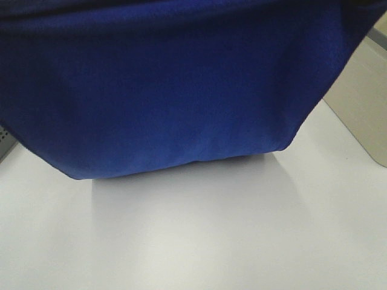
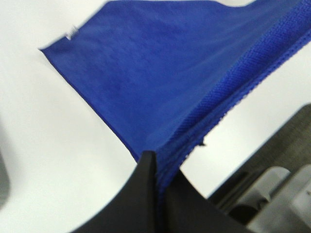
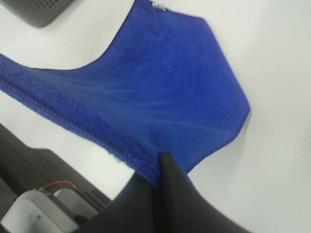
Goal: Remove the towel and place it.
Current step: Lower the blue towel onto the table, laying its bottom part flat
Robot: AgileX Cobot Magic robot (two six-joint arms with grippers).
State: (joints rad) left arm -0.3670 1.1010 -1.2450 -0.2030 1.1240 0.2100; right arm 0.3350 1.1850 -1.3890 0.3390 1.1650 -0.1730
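Note:
The royal-blue towel [image 1: 175, 90] hangs spread across the upper half of the exterior view, its lower edge just above the white table [image 1: 211, 241]. Both grippers are hidden there. In the left wrist view my left gripper [image 2: 155, 162] is shut on the towel's [image 2: 160, 73] hemmed edge, and a small white tag [image 2: 72, 33] shows at the far corner. Across in the right wrist view my right gripper [image 3: 160, 162] is shut on the opposite part of the same hem, with the towel [image 3: 170, 87] draping away from it over the table.
A grey perforated basket corner [image 3: 41, 9] lies beyond the towel in the right wrist view. A beige panel [image 1: 363, 96] borders the table at the right. Grey machine parts [image 2: 272, 194] sit below the left gripper.

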